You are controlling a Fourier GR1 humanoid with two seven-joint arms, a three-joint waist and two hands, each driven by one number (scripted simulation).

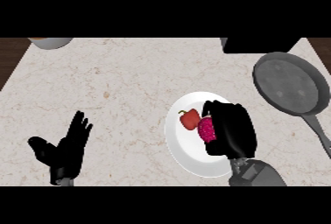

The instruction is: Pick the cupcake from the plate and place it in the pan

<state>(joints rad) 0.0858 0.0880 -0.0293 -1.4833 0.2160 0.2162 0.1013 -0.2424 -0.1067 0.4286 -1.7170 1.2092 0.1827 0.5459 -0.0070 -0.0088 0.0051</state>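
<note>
Right robot hand point(229, 131) curls onto pink cupcake point(205, 130) on plate point(184, 151), lower right. Avoid red pepper point(188, 119); lift straight toward pan point(289, 83). Left robot hand point(65, 146) rests with fingers spread.

Kitchen — marble counter point(129, 78), pan point(289, 85), white plate point(184, 148)

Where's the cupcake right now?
In the head view the pink cupcake is on the white plate right of centre, beside the red pepper, with the right hand over it and partly hiding it.
</note>
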